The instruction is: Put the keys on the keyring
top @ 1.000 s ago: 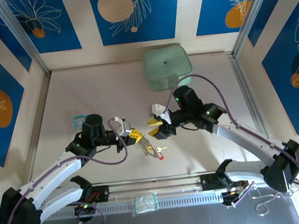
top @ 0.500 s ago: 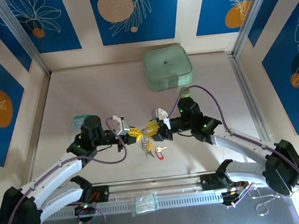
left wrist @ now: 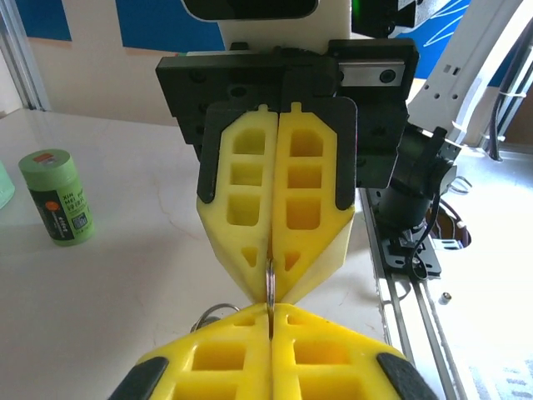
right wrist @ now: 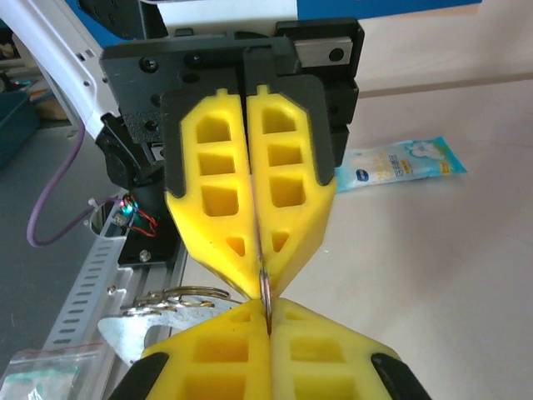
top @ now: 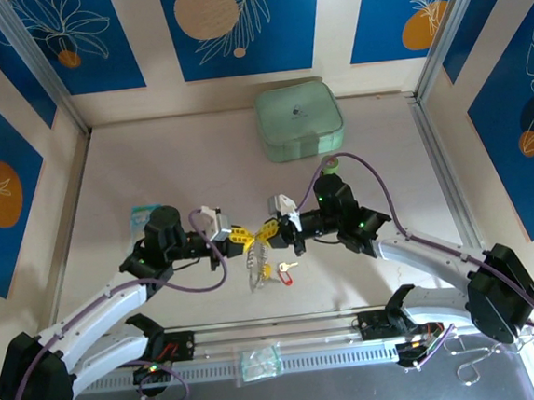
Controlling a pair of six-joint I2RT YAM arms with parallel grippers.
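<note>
The left end effector (top: 247,242) and right end effector (top: 265,232) meet tip to tip over the middle of the counter (top: 161,162), both clenched on the thin silvery chain-edged keyring (left wrist: 270,287). A small metal key with a red plastic head (top: 286,267) lies on the counter just beside it. A pale green square case (top: 299,120) sits shut near the far edge.

At the middle of the desk (top: 170,162), left tool (top: 242,240) and right tool (top: 271,229) meet tip to tip, the keyring (top: 256,260) between them; keys (top: 283,271) lie just in front, case (top: 299,120) behind.
</note>
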